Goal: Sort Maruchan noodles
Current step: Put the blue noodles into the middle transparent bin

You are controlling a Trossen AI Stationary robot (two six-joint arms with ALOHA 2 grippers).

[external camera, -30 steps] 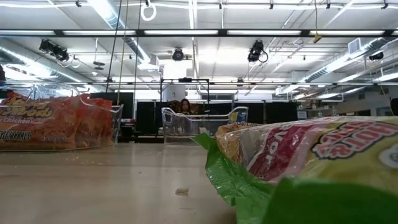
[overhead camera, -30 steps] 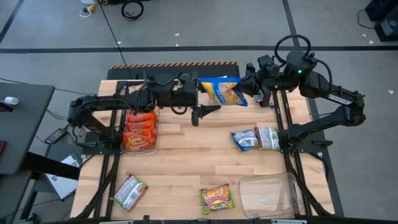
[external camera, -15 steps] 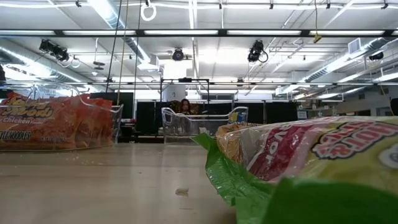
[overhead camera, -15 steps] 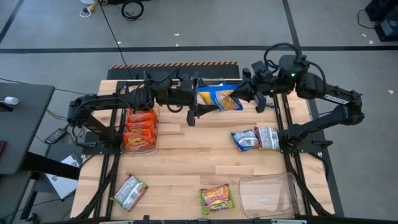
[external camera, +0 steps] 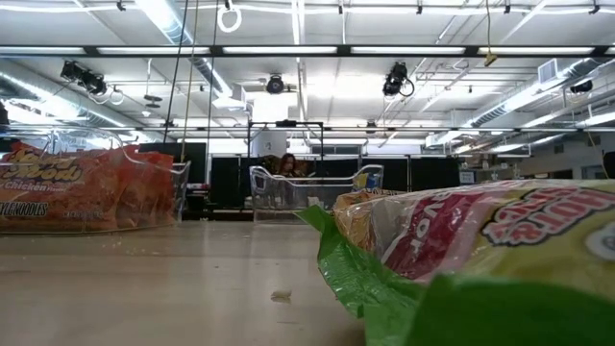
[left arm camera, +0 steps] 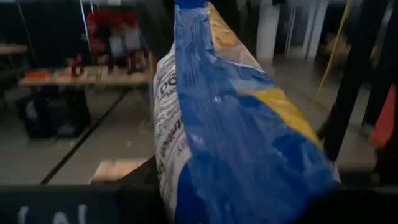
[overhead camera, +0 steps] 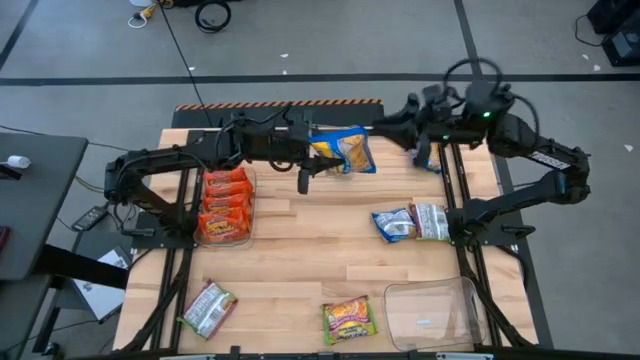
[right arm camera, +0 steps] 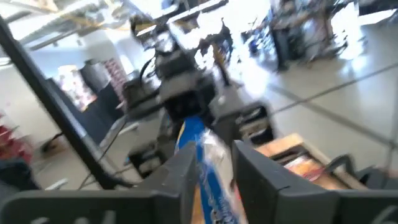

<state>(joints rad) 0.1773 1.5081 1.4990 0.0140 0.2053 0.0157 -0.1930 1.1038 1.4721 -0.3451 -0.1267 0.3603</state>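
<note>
1. Blue-and-yellow noodle packet [overhead camera: 342, 150]: held above the far middle of the table, between the two arms; in the left wrist view it fills the picture, standing on edge [left arm camera: 236, 124].
2. Left gripper [overhead camera: 312, 158]: at the packet's left end, fingers clamped on it.
3. Right gripper [overhead camera: 392, 128]: just beside the packet's right end, apart from it; in the right wrist view its fingers [right arm camera: 180, 180] stand apart with the packet's edge between them, and contact cannot be told.
4. Orange-red packets [overhead camera: 224, 204]: stacked in a clear tray [overhead camera: 248, 190] at the table's left.
5. Two silver-white and blue packets [overhead camera: 411, 222]: lying side by side, touching, at the table's right.
6. Silver-white packet with red [overhead camera: 209, 308]: near left corner, flat.
7. Yellow-green packet [overhead camera: 349, 320]: near edge, middle; close to the low camera [external camera: 500, 250].
8. Empty clear tray [overhead camera: 432, 314]: near right corner.
9. Wooden table [overhead camera: 300, 250]: bears the trays and the other packets, not the held one.
</note>
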